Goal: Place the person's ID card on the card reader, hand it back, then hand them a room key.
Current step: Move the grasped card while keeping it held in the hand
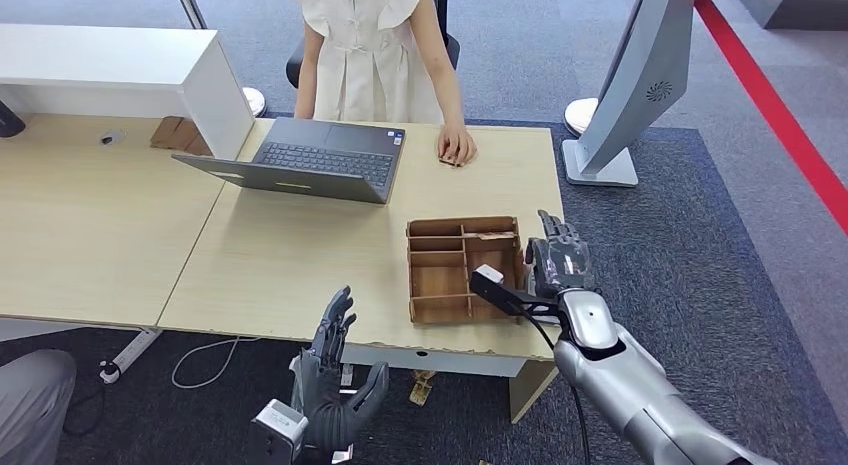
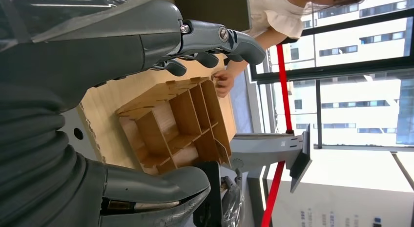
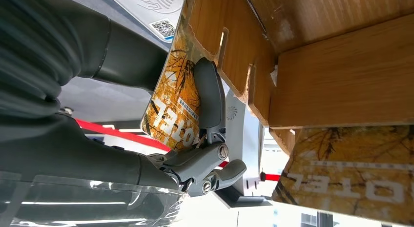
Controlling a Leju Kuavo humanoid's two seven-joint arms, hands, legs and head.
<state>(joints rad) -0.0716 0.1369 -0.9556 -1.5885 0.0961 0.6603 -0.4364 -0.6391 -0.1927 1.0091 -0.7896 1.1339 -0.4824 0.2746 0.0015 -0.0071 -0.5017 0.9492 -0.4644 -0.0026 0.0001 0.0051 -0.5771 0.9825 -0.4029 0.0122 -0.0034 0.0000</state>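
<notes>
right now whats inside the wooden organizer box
Head view shows bare compartments in the wooden organizer box. The right wrist view shows an orange hotel key card lying inside, and another key card pinched by the right robot hand at its edge.

An orange-and-gold room key card (image 3: pixel 173 105) printed with "HOTEL" is beside the right outer wall of the wooden divider box (image 1: pixel 440 275), held between the right hand's thumb and fingers. A second matching card (image 3: pixel 351 173) is lying inside one compartment.
</notes>
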